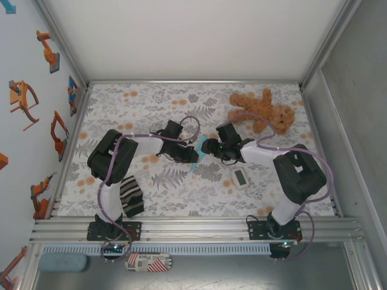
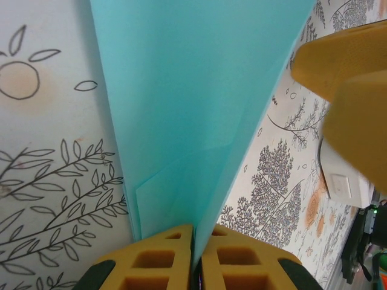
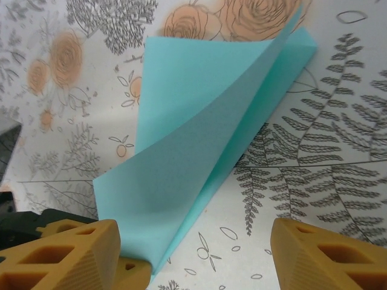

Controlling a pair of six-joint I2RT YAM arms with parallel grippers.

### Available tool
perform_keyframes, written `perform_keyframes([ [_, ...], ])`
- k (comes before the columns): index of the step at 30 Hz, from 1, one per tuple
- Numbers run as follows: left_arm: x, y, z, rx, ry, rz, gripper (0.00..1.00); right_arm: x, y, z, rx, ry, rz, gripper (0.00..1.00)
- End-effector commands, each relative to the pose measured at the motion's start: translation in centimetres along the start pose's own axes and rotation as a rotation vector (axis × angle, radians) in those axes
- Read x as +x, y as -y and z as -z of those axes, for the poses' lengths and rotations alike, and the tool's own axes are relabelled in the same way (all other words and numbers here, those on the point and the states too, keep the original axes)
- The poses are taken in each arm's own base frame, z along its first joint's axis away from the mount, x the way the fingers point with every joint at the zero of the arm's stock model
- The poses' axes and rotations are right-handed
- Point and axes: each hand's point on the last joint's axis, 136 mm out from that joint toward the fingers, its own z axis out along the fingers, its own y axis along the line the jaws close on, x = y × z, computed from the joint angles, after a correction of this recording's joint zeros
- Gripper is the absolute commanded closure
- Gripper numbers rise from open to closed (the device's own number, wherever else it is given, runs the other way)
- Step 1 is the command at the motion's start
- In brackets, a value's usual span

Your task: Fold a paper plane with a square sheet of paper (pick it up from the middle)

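Top external view is showing the bench, with its floral cover, carrying most things in the scene. The left arm and right arm are reaching inward from the near edge, and their claws are meeting near the middle of the bench. A teddy is lying at the far right corner, close to the right arm. A striped cloth is lying near the left arm's base.

The paper is sitting between the two claws at mid-bench. In the right wrist view the paper is showing as a folded sheet, with one flap curling away from the other along a crease. Whether it is resting on the bench or hanging just above it cannot be told.

A white gadget is lying just beside the right forearm.

The left claw is pinching the paper: in the left wrist view its fingers are pressing together on the paper's edge. The right claw is standing spread wide; the paper's near corner is appearing to touch one finger, and the other is standing clear of it.
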Motion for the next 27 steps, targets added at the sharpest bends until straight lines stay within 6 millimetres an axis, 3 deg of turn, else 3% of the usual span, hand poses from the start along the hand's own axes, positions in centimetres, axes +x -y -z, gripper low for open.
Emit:
perform_keyframes([
  [1, 2.1, -1.9, -0.9, -0.05, -0.079, 0.077, 0.89, 0.2, 0.3, -0.5, 0.052, -0.024, 0.046, 0.34],
  [7, 2.2, -2.0, -1.0, -0.049, -0.082, 0.082, 0.89, 0.5, 0.7, -1.7, 0.082, -0.066, 0.053, 0.34],
  [21, 1.8, -1.1, -0.3, -0.031, -0.049, 0.081, 0.81, 2.4, 4.9, -3.9, 0.263, -0.141, -0.011, 0.41],
  [27, 1.4, -0.4, 0.4, -0.021, -0.022, 0.061, 0.8, 2.8, 5.7, -4.3, 0.299, -0.158, -0.021, 0.41],
])
